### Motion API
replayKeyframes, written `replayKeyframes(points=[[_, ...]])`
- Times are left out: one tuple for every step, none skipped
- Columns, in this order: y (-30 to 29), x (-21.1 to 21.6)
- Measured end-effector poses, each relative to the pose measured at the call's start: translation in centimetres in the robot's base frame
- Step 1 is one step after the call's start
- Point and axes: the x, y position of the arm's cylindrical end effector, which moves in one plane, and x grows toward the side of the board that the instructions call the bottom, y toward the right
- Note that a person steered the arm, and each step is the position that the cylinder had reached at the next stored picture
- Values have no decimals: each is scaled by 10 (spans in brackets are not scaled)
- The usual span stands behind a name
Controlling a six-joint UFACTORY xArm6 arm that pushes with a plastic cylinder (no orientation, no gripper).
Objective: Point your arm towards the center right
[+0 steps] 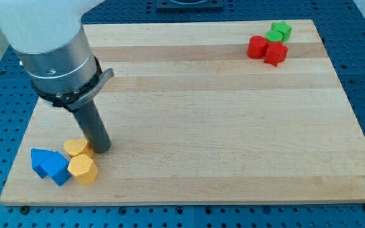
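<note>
Resting near the view's lower left corner of the pale wooden board (189,114), my tip (102,150) sits just beside a yellow heart-shaped block (76,148), touching it or nearly so, with the yellow hexagonal block (82,170) just below and two blue blocks (51,164) of angular shape huddled to their left. I have no jaws to release or clench, only this dark rod, so nothing is grasped. My goal, the board's centre right, lies well apart across bare wood at the view's right, about midway up the edge. Doing this well, I judge, means leaving first toward the right and slightly upward, away from the yellow blocks, so none gets dragged along. The path looks clear; the red cylinder-like block (256,47), the red star-like block (275,54) and the green star-shaped block (279,31) cluster near the top right corner, above my target, so I should stop short of rising toward them.
</note>
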Motion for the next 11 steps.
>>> replayKeyframes(points=[[-10,0],[-13,0],[32,-17],[93,-52],[146,-85],[196,-117],[235,-140],[274,-158],[315,-133],[380,-128],[440,-133]])
